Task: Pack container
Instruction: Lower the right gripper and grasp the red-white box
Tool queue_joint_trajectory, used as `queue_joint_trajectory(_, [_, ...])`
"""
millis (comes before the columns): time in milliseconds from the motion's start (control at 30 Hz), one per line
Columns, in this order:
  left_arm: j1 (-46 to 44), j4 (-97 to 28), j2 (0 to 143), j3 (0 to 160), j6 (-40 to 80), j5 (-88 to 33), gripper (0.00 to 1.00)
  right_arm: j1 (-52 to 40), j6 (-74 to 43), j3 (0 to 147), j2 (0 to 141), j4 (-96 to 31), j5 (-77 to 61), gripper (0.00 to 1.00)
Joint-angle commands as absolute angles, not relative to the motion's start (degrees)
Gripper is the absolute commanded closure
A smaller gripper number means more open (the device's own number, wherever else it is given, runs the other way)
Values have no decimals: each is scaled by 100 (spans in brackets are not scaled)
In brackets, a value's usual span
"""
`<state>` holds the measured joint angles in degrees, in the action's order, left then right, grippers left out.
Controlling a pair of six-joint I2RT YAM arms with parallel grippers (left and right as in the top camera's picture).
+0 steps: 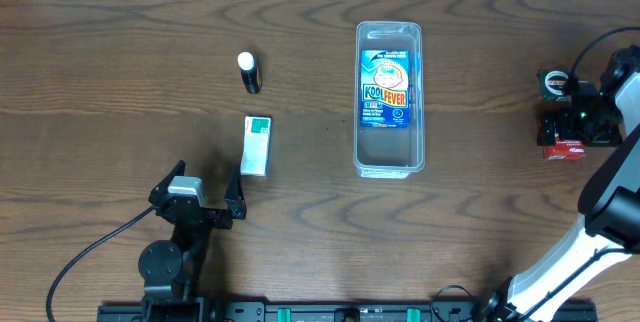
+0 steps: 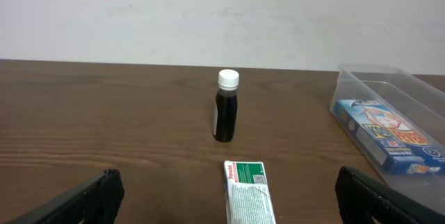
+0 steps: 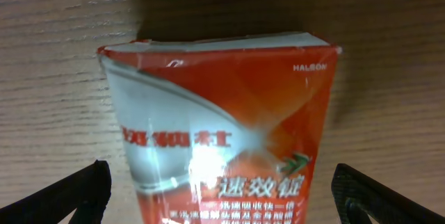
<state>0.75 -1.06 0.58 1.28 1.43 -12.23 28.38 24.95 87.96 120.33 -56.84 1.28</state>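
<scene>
The clear plastic container (image 1: 390, 99) stands right of the table's middle with a blue KoolFever box (image 1: 385, 87) lying inside; both also show in the left wrist view, the container (image 2: 389, 85) and the blue box (image 2: 386, 137). A green-and-white box (image 1: 257, 144) lies left of centre, and in the left wrist view (image 2: 247, 190) it sits between my fingers' line. A dark bottle with a white cap (image 1: 249, 72) stands behind it (image 2: 226, 109). My left gripper (image 1: 205, 194) is open, just short of the green-and-white box. My right gripper (image 3: 221, 189) is open, straddling a red-and-white box (image 3: 222, 126) at the far right (image 1: 563, 148).
The right arm's cable and body run along the table's right edge (image 1: 610, 212). The left arm's base stands at the front edge (image 1: 165, 262). A pale wall rises behind the table in the left wrist view (image 2: 208, 15).
</scene>
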Motion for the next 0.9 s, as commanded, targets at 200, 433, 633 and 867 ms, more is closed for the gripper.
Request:
queue_joint_trajectory(200, [110, -290, 23, 23, 86, -1284, 2, 2803, 2578, 8779, 12195, -5509, 279, 5])
queue_joint_trajectory(433, [110, -290, 23, 23, 86, -1284, 2, 2646, 2580, 8761, 12197, -5352, 285, 7])
queue_joint_trajectory(633, [110, -290, 23, 23, 89, -1286, 2, 2576, 2578, 8761, 12197, -5264, 322, 11])
queue_joint_trajectory(867, [110, -290, 23, 23, 86, -1284, 2, 2596, 2578, 8761, 12197, -5284, 325, 15])
